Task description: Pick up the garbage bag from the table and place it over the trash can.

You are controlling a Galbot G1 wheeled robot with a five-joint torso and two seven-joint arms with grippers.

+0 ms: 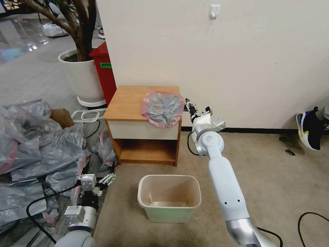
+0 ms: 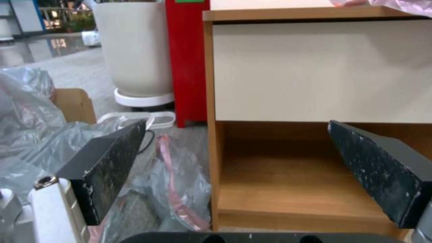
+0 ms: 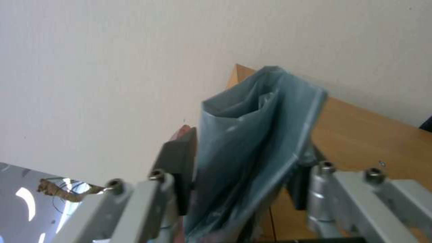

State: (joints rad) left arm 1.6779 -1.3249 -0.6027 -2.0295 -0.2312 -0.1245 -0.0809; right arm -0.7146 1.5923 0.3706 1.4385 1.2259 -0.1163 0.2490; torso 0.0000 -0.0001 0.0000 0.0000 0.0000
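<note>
While the bag (image 1: 162,109) lies spread over the right front corner of the table (image 1: 127,101), its pink rim hanging a little past the front edge, the step in hand is the pick-up, and it looks nearly made. Below and in front of the table, well apart from it on the carpet, stands the can (image 1: 169,197), open and unlined.

From the right side of the table the right arm reaches in, and its end effector (image 1: 187,105) meets the bag at the table's right edge. Seen from the right wrist, a bunched fold of grey plastic (image 3: 252,141) stands between the 2 pads (image 3: 178,168), which are still closing around it, so the right end effector is not yet clamped on the bag. How firmly that thin film will be held cannot be told.

Low at the left, near the heap of bags (image 1: 37,151) on the floor, hangs the left end effector (image 1: 99,181), its fingers (image 2: 108,168) wide apart and holding nothing.

Next, the bag wants lifting clear of the table and carrying down toward the can. Draping it over the rim probably needs the mouth opened, so the idle left arm may be called on for the opposite side.
</note>
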